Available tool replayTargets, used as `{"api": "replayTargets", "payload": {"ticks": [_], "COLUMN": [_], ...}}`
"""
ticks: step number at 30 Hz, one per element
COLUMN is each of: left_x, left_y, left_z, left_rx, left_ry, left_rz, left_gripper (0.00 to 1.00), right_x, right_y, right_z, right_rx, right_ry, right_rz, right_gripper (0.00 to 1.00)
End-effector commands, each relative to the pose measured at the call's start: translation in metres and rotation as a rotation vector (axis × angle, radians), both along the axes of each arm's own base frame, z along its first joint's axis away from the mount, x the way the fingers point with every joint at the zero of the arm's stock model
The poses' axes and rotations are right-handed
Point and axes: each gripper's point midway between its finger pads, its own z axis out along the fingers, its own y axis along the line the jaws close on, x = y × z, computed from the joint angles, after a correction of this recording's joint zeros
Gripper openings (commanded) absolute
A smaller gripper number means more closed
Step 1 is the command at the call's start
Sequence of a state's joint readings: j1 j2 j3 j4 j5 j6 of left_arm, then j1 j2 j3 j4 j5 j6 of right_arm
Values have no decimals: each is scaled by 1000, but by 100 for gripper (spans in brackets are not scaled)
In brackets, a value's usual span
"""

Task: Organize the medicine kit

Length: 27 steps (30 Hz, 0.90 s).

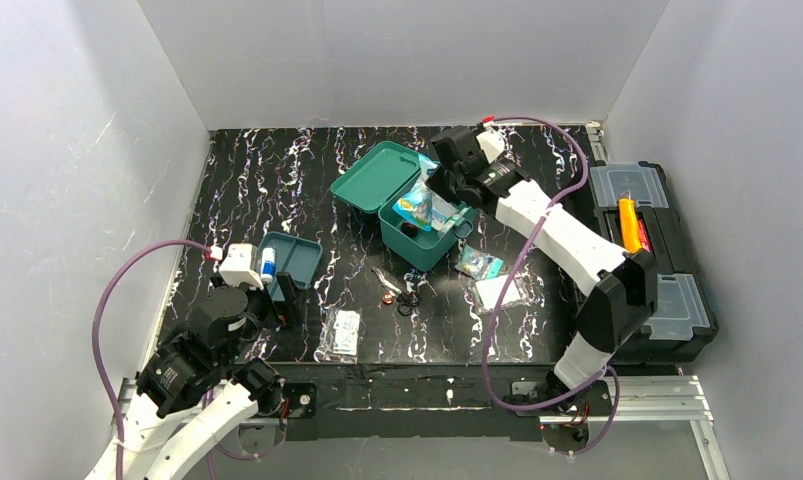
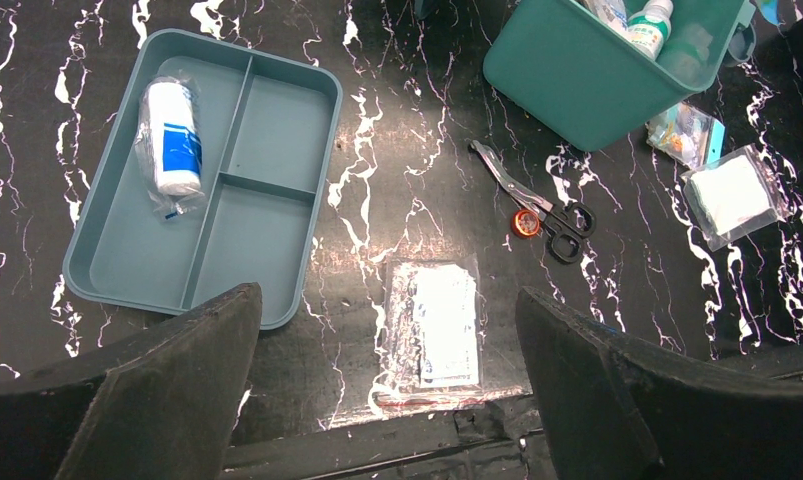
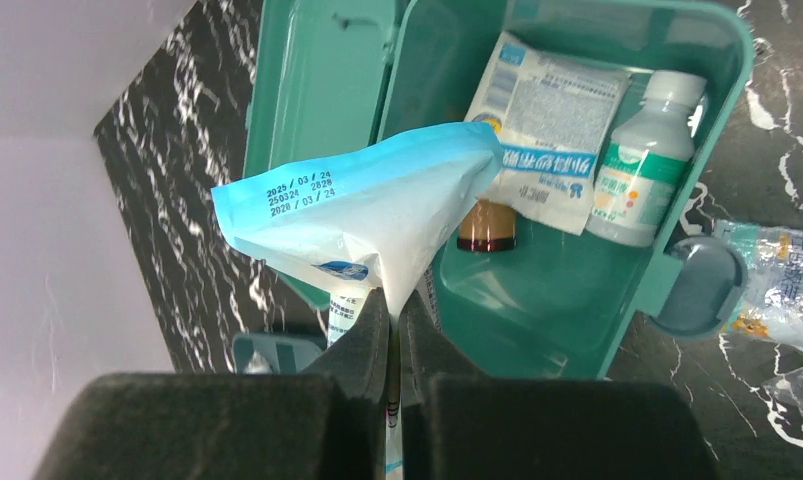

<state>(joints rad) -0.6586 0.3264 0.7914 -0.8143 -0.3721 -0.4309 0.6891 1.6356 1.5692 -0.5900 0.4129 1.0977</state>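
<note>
The teal medicine kit (image 1: 432, 243) stands open mid-table, its lid (image 1: 374, 175) flat behind it. In the right wrist view the kit (image 3: 577, 290) holds a white bottle (image 3: 637, 165), a printed packet (image 3: 542, 110) and a brown vial (image 3: 485, 228). My right gripper (image 3: 392, 305) is shut on a blue-and-white packet (image 3: 377, 215) held above the kit. The darker inner tray (image 2: 207, 180) lies at the left with a bandage roll (image 2: 170, 137) in it. My left gripper (image 2: 387, 330) is open and empty above a clear flat packet (image 2: 439, 325).
Scissors (image 2: 542, 205) with a small orange roll (image 2: 525, 222) lie in front of the kit. A gauze packet (image 2: 732, 195) and a coloured packet (image 2: 684, 132) lie to its right. A black toolbox (image 1: 642, 250) stands along the right edge.
</note>
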Motion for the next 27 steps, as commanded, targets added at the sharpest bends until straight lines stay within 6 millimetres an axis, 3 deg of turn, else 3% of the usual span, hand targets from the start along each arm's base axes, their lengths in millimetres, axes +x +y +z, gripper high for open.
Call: {"api": "replayTargets", "payload": {"ticks": [1, 11, 19, 27], "left_x": [1, 1, 1, 2], "left_y": [-3, -4, -3, -5], "left_z": [0, 2, 1, 1], "left_rx": [-7, -15, -8, -10], "left_ry": [-7, -16, -16, -11], "left_rz": [-11, -19, -13, -21], "left_gripper": [98, 98, 98, 98], "right_x": [19, 29, 24, 28], "right_y": [-20, -33, -41, -45], "right_z": [-2, -51, -89, -89], "right_rx": [-5, -111, -201, -245], "right_ry": [48, 157, 256, 245], "right_rz": [-213, -331, -352, -336], "right_gripper": [1, 1, 1, 35]}}
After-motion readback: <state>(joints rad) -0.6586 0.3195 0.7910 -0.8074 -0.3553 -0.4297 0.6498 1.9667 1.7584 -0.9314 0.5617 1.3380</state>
